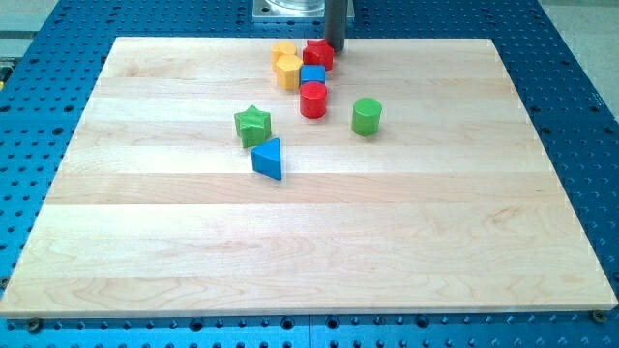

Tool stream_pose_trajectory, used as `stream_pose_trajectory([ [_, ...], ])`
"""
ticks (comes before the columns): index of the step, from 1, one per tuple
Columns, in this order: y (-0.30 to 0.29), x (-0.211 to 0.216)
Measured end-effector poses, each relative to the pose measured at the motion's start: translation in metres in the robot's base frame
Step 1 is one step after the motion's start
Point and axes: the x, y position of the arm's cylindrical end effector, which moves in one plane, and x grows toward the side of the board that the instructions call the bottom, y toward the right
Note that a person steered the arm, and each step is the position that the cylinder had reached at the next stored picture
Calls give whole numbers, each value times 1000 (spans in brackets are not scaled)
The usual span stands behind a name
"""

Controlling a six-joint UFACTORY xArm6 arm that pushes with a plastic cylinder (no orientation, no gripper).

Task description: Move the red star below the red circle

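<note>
blue triangle (pixel 268 159): nearest block, left of the wooden worktop (pixel 309 242) centre.
green star (pixel 252 124): just above the triangle.
green cylinder (pixel 367 116): apart, toward the view's right.
red circle (pixel 313 100): below the blue cube (pixel 312 74), touching it.
yellow blocks (pixel 286 66): two, left of the cube.
red star (pixel 318 54): near the top edge, above the cube and the circle.
tip (pixel 335 50): a bare rod with no hand, holding nothing, against the star's right side.
</note>
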Motion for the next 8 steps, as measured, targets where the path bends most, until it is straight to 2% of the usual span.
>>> stream_pose_trajectory([
  [2,-5,0],
  [4,-68,-11],
  [5,-70,8],
  [7,-7,60],
  [8,32,59],
])
